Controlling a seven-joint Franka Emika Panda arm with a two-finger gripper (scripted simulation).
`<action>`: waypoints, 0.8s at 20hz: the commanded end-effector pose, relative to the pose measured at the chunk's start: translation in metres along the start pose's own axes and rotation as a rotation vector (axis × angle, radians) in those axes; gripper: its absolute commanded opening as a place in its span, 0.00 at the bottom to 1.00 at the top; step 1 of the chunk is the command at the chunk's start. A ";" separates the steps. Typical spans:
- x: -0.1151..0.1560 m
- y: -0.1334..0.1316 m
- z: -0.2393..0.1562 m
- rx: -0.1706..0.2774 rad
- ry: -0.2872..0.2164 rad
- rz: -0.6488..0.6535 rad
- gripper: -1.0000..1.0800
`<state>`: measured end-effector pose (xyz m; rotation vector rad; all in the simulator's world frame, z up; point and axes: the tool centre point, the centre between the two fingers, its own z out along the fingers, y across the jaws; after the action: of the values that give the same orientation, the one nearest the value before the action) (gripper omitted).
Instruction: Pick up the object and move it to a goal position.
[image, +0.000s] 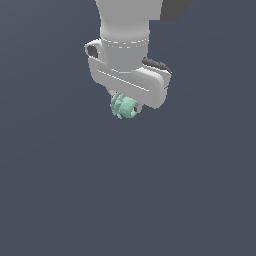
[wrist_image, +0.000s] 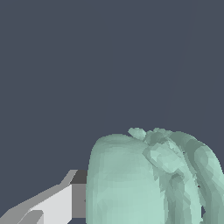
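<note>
Slate-grey and featureless, the background fills the exterior view around a white robot arm (image: 127, 30) that comes down from the top edge. At its lower end sits the broad white gripper (image: 128, 104), its body tilted so that the side toward the exterior view's right hangs lower. Dark trim shows at both of its upper corners. Directly beneath the body, and touching it, is the object (image: 123, 106), a small pale mint-green lump far smaller than the gripper. It pokes out below and toward the exterior view's left, with bumps and ridges showing on its surface. Its shape here is too compact to give a clear long axis. The fingers are mostly hidden behind the body and the lump, so how far apart they stand cannot be read in this view.

Seen from the wrist, the same mint-green object (wrist_image: 148, 179) looms large and close against the plain grey. One part is smooth and rounded; the other part carries curved ribbed ridges that run side by side over its crown. One white finger (wrist_image: 52, 205) with a dark grey pad reaches in and meets the smooth flank of the lump. The opposite finger is out of frame. The gripper appears closed on the object and carrying it, with nothing but flat grey visible around it.
</note>
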<state>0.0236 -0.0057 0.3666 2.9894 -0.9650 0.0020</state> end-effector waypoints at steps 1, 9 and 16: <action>0.005 -0.003 -0.017 -0.001 -0.001 0.000 0.00; 0.017 -0.010 -0.052 0.000 -0.001 0.000 0.00; 0.022 -0.013 -0.066 0.000 -0.001 0.000 0.00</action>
<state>0.0483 -0.0078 0.4305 2.9896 -0.9644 0.0008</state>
